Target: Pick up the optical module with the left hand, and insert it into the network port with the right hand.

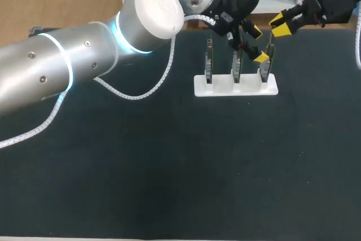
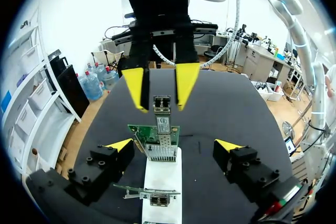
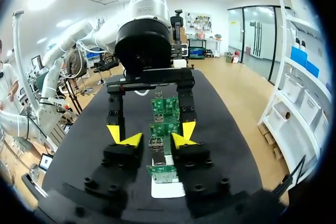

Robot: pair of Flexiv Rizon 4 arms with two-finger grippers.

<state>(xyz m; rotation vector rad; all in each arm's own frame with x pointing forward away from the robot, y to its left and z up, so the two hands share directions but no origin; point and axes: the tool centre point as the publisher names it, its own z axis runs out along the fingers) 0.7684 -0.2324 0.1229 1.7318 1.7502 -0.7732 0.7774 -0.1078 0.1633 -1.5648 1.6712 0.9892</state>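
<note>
Left wrist view: my left pincer (image 2: 175,144) gapes astride the end card (image 2: 151,131); my right pincer (image 2: 161,108) flanks, untouching, the module (image 2: 161,102) standing in its port (image 2: 160,151). Close, then press straight down.

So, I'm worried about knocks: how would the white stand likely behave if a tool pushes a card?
The stand looks narrow and low, with no clamp showing, so it may slide on the table. Its three cards rise tall above it, so a push near their tops would probably tip it. The cards look thin and rigid, so they likely won't flex.
</note>
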